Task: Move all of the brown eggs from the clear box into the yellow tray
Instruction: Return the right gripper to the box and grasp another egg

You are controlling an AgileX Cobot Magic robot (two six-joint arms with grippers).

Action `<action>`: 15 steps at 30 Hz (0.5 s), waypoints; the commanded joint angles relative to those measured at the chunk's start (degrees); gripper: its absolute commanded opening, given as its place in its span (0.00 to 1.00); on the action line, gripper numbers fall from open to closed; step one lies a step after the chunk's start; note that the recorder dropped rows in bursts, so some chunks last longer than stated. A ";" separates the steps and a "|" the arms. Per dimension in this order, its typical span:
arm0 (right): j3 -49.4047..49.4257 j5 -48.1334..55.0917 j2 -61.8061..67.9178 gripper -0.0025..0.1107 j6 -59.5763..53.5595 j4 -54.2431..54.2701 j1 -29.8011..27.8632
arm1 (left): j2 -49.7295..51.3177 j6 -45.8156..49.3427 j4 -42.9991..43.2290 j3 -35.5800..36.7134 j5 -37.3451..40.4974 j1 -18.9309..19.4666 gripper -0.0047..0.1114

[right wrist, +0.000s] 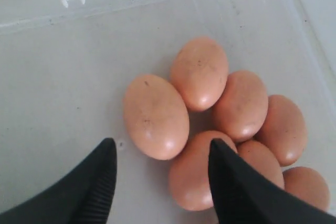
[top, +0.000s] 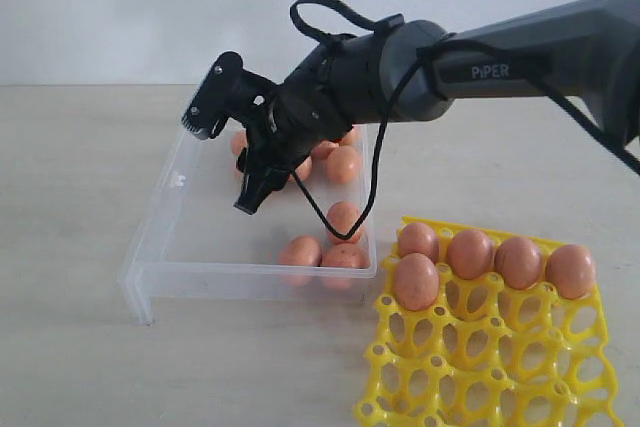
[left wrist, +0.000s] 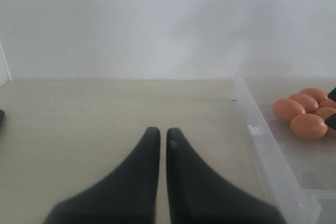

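Over the far half of the shallow clear plastic box (top: 155, 222): my right claw (top: 222, 162) hangs released, jaws wide apart, gripping nothing.

Right wrist view: right claw (right wrist: 161, 148) is above a tight cluster of speckled orange-brown oval eggs (right wrist: 156, 116) on the box floor. About seven show, and they touch one another. One egg lies in line with the gap between the jaws. I cannot tell whether my fingertips (right wrist: 105, 156) touch any shell.

Near the box's front wall: three more eggs (top: 343, 219).

Just beside the box's front corner: the bright yellow plastic lattice egg tray (top: 480, 367) sits on the pale bench (top: 70, 167). Five eggs (top: 470, 252) are seated in its cups.

Outside the box, on the side away from the tray: my left claw (left wrist: 160, 132) is high over bare bench. It is clenched, with only a thin slit between the jaws and nothing in it.
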 commanded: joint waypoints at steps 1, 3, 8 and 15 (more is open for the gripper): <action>-0.12 -6.75 2.06 0.44 -1.86 -2.36 0.02 | -0.21 0.01 0.09 0.23 -0.25 -0.03 0.08; -0.12 -9.13 2.54 0.44 -1.86 -2.36 0.02 | -0.21 0.01 0.09 0.23 -0.25 -0.03 0.08; -0.12 -12.34 3.23 0.44 -2.08 -2.36 0.02 | -0.21 0.01 0.09 0.23 -0.25 -0.03 0.08; -0.12 -12.71 5.69 0.44 -2.08 -2.36 0.02 | -0.21 0.01 0.09 0.23 -0.25 -0.03 0.08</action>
